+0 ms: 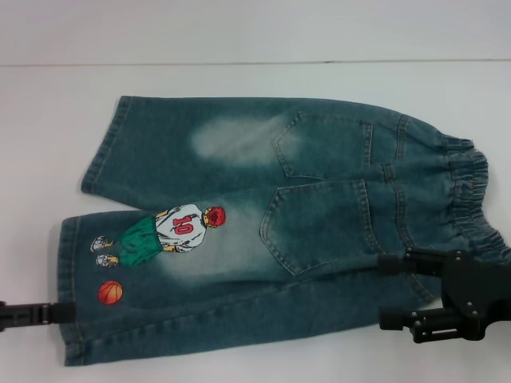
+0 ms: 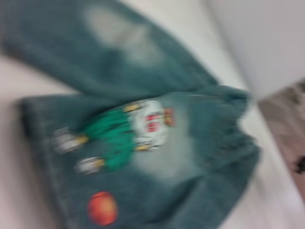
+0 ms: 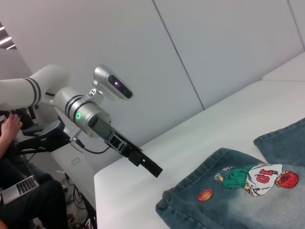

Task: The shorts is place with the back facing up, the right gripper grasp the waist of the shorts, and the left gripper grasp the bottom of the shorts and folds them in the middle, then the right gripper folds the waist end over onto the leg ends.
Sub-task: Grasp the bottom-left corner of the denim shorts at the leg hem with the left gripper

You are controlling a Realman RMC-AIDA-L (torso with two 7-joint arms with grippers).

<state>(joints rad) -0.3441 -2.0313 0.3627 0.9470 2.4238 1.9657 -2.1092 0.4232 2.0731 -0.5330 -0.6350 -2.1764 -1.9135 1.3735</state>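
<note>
1. Shorts lay flat on the white tabletop, back side up, with two back pockets showing.
2. Their crinkly waist was on the robot's right, and the leg ends were on its left.
3. A printed boy in a white "10" shirt was on the near leg, with an orange ball beside him.
4. The right hand was over the near corner of the waist, with its two black fingers apart and nothing held.
5. The left hand sat at the near leg's hem. I could not tell if it was open or closed.
6. From the right wrist view, the left hand hung above the tabletop edge, close to the leg hem.
</note>
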